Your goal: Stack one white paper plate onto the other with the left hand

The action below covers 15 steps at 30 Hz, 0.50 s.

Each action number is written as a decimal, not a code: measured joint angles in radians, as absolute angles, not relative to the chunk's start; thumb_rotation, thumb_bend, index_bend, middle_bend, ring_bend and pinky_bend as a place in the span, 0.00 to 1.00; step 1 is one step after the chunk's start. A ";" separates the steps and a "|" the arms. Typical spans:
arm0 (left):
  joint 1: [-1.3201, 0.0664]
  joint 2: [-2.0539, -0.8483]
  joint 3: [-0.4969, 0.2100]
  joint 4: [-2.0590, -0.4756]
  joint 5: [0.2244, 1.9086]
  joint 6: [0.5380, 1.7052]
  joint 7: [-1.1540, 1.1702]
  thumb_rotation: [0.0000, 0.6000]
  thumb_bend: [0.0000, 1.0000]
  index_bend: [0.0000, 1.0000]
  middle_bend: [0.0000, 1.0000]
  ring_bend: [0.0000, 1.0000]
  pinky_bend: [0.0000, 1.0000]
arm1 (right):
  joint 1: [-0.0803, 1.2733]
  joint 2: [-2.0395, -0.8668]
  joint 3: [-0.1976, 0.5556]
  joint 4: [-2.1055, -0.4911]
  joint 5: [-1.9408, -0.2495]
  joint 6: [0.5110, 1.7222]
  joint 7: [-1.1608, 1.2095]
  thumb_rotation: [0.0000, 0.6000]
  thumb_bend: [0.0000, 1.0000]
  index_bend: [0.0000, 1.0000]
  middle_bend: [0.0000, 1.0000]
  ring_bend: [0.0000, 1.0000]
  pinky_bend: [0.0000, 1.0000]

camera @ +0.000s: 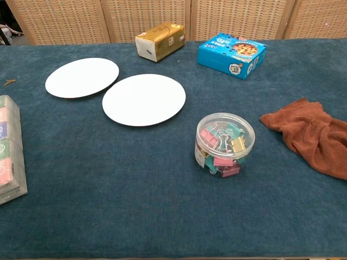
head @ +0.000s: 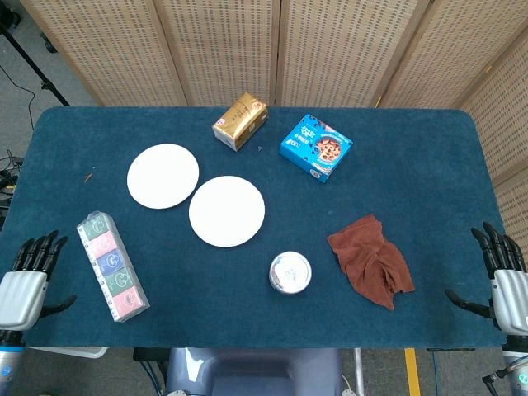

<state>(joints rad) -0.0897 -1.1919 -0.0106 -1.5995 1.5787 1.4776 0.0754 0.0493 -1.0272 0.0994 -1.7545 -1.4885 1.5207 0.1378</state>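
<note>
Two white paper plates are lying flat on the blue table (head: pixel 429 157), side by side with their rims nearly touching. Taking the tub of binder clips (head: pixel 290 272) as the landmark, the nearer plate (head: pixel 227 211) is sitting just beyond it and a little to the left, and the farther plate (head: pixel 163 176) is lying beyond that one, further left again. Neither plate is resting on the other.

The left hand (head: pixel 26 280) is hovering at the table's near left edge, well to the left of the tub, with its fingers spread apart and nothing in them. The right hand (head: pixel 503 280) is hanging at the near right edge, well to the right of the tub, likewise open and holding nothing. Neither hand is showing in the chest view.

A long clear pack of coloured boxes (head: pixel 113 266) is lying to the left of the tub, between it and the left hand. A rumpled brown cloth (head: pixel 373 261) is lying just to the right of the tub. Far beyond the tub, a gold box (head: pixel 240 120) is sitting near the table's back edge, and a blue biscuit box (head: pixel 316 148) is sitting to the right of it.
</note>
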 measured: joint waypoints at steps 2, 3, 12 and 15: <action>-0.123 -1.208 -0.016 -1.594 1.611 1.458 0.062 1.00 0.00 0.00 0.00 0.00 0.00 | 0.051 -1.026 0.099 -1.755 -1.487 1.514 0.138 1.00 0.00 0.00 0.00 0.00 0.00; -0.139 -1.216 -0.019 -1.593 1.620 1.447 0.059 1.00 0.00 0.00 0.00 0.00 0.00 | 0.053 -1.025 0.098 -1.755 -1.486 1.510 0.138 1.00 0.00 0.00 0.00 0.00 0.00; -0.341 -1.345 -0.098 -1.563 1.588 1.203 0.094 1.00 0.00 0.09 0.00 0.00 0.00 | 0.056 -1.023 0.107 -1.747 -1.462 1.502 0.146 1.00 0.00 0.00 0.00 0.00 0.00; -0.411 -1.418 -0.128 -1.527 1.539 1.118 0.141 1.00 0.00 0.16 0.00 0.00 0.00 | 0.058 -1.024 0.110 -1.742 -1.453 1.498 0.148 1.00 0.00 0.00 0.00 0.00 0.00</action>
<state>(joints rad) -0.4108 -1.4184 -0.1285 -1.5266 1.5391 1.1178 0.1412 0.0576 -1.0236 0.1099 -1.7424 -1.4535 1.4984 0.1475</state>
